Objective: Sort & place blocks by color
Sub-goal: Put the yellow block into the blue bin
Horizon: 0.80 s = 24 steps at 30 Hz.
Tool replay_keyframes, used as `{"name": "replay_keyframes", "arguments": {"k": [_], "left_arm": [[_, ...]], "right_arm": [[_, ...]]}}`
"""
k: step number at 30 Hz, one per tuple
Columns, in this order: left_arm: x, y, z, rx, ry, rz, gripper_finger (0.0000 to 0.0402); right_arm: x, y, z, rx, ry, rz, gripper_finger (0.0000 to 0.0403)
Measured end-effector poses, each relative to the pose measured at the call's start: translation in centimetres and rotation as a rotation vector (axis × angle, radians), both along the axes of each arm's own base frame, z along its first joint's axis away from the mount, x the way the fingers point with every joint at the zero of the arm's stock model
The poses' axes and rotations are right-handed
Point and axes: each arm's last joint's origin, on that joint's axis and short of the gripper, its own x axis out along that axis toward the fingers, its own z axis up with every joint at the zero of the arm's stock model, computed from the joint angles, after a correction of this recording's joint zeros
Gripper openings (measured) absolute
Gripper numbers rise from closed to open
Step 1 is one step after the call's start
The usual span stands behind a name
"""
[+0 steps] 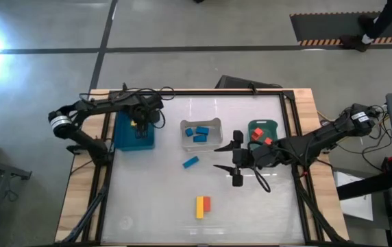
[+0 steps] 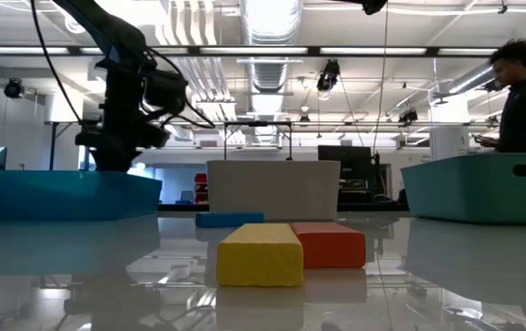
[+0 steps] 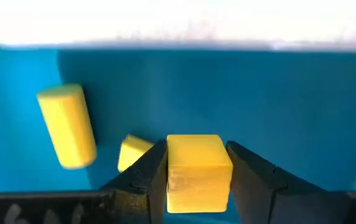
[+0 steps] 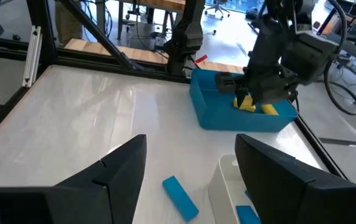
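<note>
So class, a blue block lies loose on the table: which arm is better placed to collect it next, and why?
Right. The right gripper hangs open and empty just beside the loose blue block. The left gripper is over the blue bin, shut on a yellow block.

We count three bins: blue (image 1: 133,134), clear (image 1: 201,134) and green (image 1: 263,130). Blue blocks: three in the clear bin (image 1: 201,130), one loose (image 1: 190,162). Yellow blocks: two in the blue bin (image 3: 68,126), one in the left gripper, one loose (image 1: 199,207). Red blocks: two in the green bin (image 1: 258,135), one loose (image 1: 207,204).

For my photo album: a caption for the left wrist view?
Left gripper holds a yellow block over the blue bin.
</note>
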Motion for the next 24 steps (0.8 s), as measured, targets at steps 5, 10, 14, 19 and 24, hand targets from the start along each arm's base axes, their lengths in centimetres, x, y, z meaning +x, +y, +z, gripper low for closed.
{"name": "replay_keyframes", "arguments": {"k": [5, 10, 14, 19, 24], "left_arm": [[0.8, 0.6, -0.8, 0.015, -0.011, -0.062, 0.0120], [1.0, 1.0, -1.1, 0.025, -0.024, -0.068, 0.0125], [1.1, 1.1, -1.3, 0.021, -0.018, -0.064, 0.0135], [1.1, 1.1, -1.4, 0.020, -0.017, -0.065, 0.0140], [1.1, 1.1, -1.3, 0.021, -0.017, -0.061, 0.0142]], "right_arm": [[0.0, 0.0, -0.2, -0.005, 0.009, 0.000, 0.0237], [0.0, 0.0, -0.3, -0.006, 0.013, 0.000, 0.0237], [-0.1, 0.0, -0.3, -0.007, 0.014, 0.001, 0.0237], [-0.1, 0.0, -0.3, -0.007, 0.014, 0.000, 0.0237], [-0.1, 0.0, -0.3, -0.006, 0.015, 0.000, 0.0237]]}}
